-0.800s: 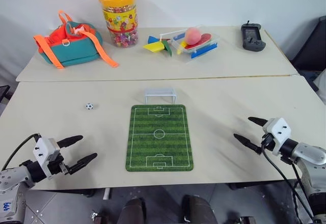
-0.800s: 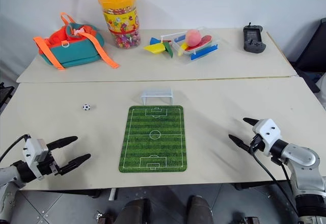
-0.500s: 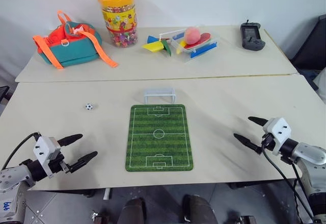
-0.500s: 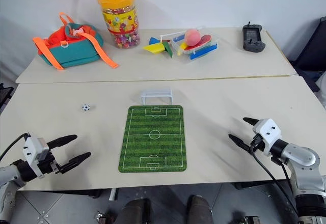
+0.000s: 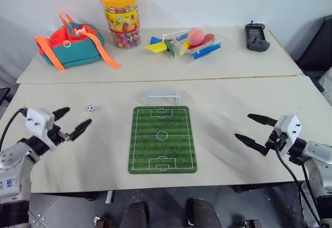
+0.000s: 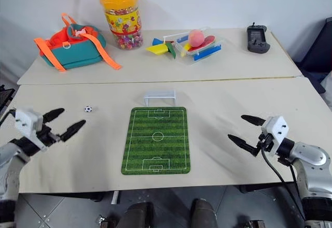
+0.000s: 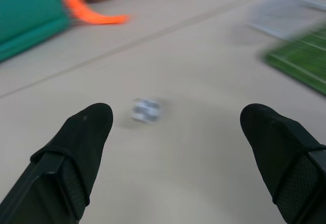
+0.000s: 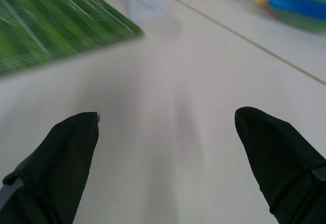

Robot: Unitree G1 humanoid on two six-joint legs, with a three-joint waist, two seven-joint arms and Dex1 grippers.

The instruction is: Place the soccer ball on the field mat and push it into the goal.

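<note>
The tiny black-and-white soccer ball lies on the bare table, left of the green field mat. The pale goal stands just off the mat's far edge. My left gripper is open, hovering a short way to the left of the ball on its near side. In the left wrist view the ball lies ahead, between the spread fingertips. My right gripper is open over the table, right of the mat, holding nothing.
On the far table stand a teal and orange bag, a candy jar, a clear tray with toys and a peach-like ball, and a black handheld device. A seam divides the two tables.
My left gripper has risen and moved forward toward the soccer ball, still open. My right gripper has shifted slightly. The ball, mat and goal have stayed in place.
</note>
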